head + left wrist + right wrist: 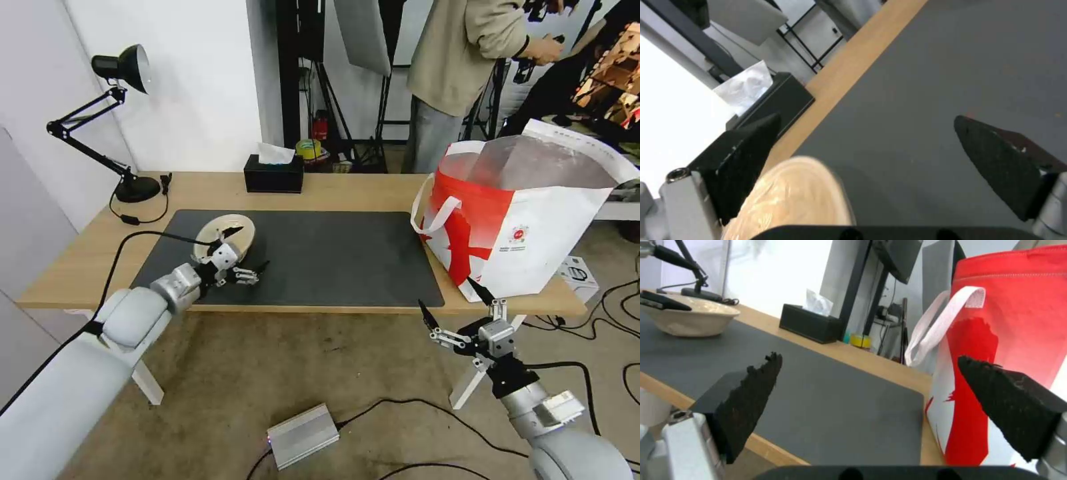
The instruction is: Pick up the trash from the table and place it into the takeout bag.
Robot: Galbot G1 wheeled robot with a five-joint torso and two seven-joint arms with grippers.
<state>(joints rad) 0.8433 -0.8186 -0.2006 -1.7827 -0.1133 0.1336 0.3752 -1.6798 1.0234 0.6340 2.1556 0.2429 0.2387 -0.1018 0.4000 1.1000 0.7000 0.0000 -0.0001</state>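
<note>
The shallow beige bowl (227, 235) sits on the dark mat (333, 257), far from the takeout bag (527, 220). The right wrist view shows its round side. The left gripper (245, 252) is spread wide around its rim. The right gripper (457, 310) hangs open below the bag.

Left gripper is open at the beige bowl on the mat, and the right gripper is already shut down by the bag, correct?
Not quite: the right gripper is open, its jaws spread wide in the right wrist view. The rest holds: the left gripper is open at the beige bowl on the mat, far from the bag.
</note>
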